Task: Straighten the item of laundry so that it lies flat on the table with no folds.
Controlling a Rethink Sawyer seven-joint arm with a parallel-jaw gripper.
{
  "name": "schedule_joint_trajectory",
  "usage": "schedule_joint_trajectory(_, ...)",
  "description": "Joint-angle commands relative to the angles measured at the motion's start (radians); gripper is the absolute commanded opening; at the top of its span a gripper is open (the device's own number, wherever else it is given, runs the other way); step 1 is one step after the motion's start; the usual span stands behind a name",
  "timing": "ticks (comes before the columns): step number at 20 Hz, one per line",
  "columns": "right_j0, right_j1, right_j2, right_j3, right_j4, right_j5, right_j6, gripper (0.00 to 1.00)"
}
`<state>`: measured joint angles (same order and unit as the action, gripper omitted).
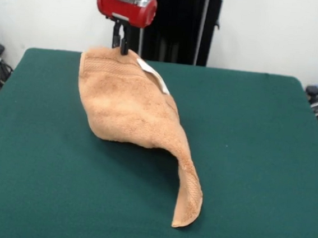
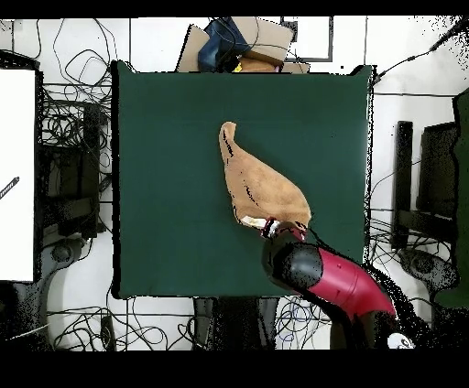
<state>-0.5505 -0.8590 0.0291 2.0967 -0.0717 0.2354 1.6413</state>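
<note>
The tan terry towel [image 1: 128, 103] is lifted by its top edge and hangs draped, with one long corner trailing down onto the green table [image 1: 256, 162] toward the front. Its white tag [image 1: 154, 76] shows near the held edge. My gripper [image 1: 120, 49] comes down from the red wrist and is shut on the towel's top edge at the far side of the table. In the overhead view the towel [image 2: 261, 183] stretches from the gripper [image 2: 271, 225] toward the table's middle [image 2: 165, 183], narrowing to a point.
The robot's black pedestal [image 1: 179, 25] stands behind the table. Cables and equipment [image 2: 69, 137] lie on the floor around the table. Boxes [image 2: 238, 46] sit past the table's far edge in the overhead view.
</note>
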Motion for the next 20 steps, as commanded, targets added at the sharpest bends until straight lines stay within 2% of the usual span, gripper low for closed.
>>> schedule_joint_trajectory(1, -0.01, -0.044, 0.098, 0.032, -0.021, 0.144, 0.028, 0.0)
schedule_joint_trajectory(11, -0.04, -0.07, 0.105, 0.045, -0.034, 0.167, 0.006, 0.0)
schedule_joint_trajectory(20, -0.031, -0.066, 0.103, 0.06, -0.044, 0.136, 0.02, 0.0)
